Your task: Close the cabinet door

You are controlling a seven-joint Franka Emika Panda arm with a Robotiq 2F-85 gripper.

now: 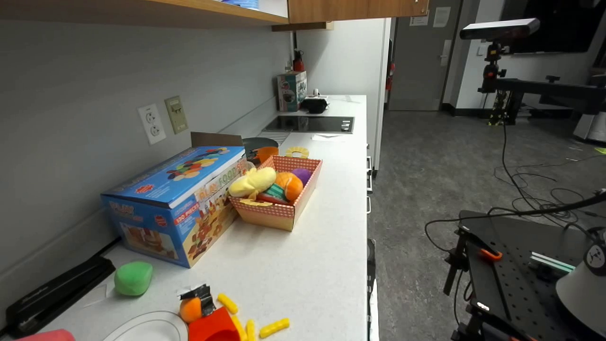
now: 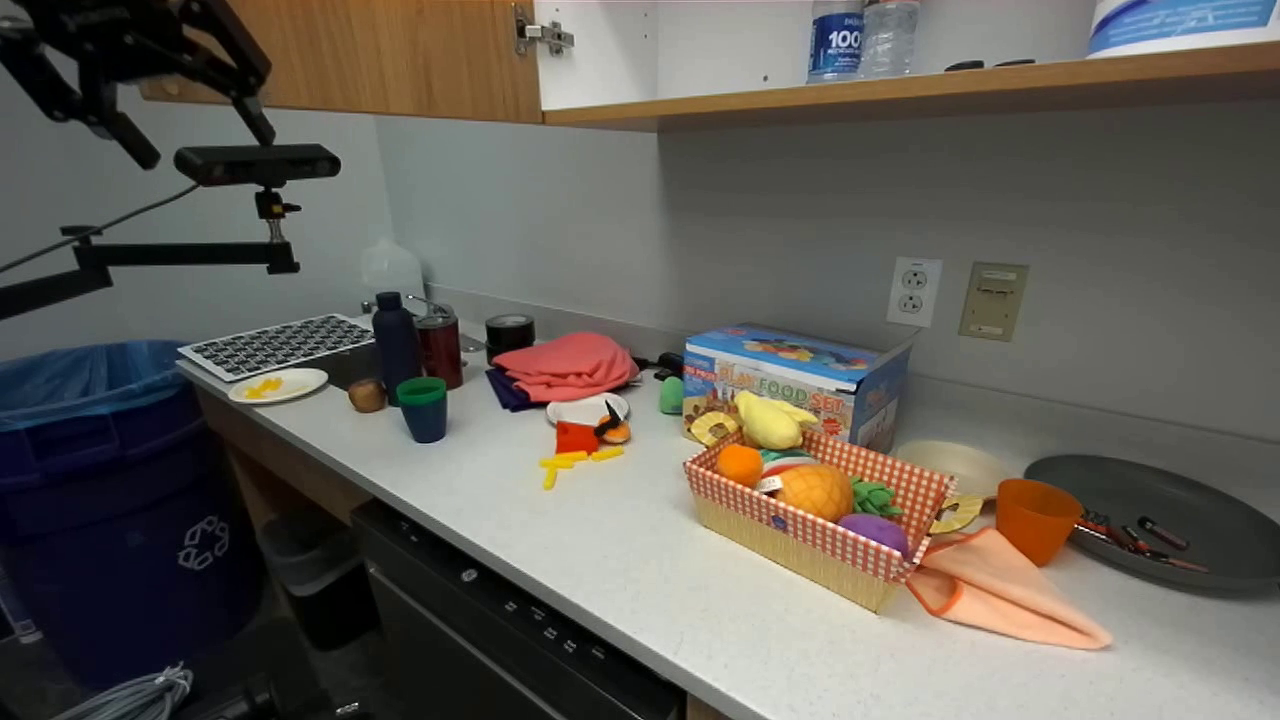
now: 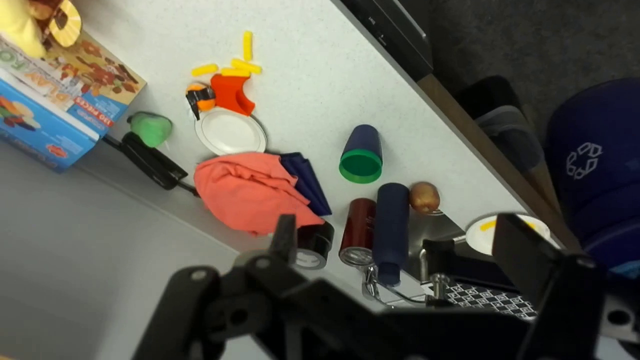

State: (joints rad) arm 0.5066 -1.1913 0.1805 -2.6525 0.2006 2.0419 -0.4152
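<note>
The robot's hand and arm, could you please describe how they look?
The hand is black, with angular, jointed links, pale round fasteners and blocky fingertips. The apparent arm base is whitish and rounded, its dark round badge bearing pale markings; little else of the arm shows.

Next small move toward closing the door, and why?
I'd probably ease the tool past the free edge of the cabinet door, to the outer face, ready to push it shut. In an exterior view the door stands swung out on its hinge, inner face showing, and the open tool shows in front of that face near the free end, gripping nothing. Contact can't be told.
</note>
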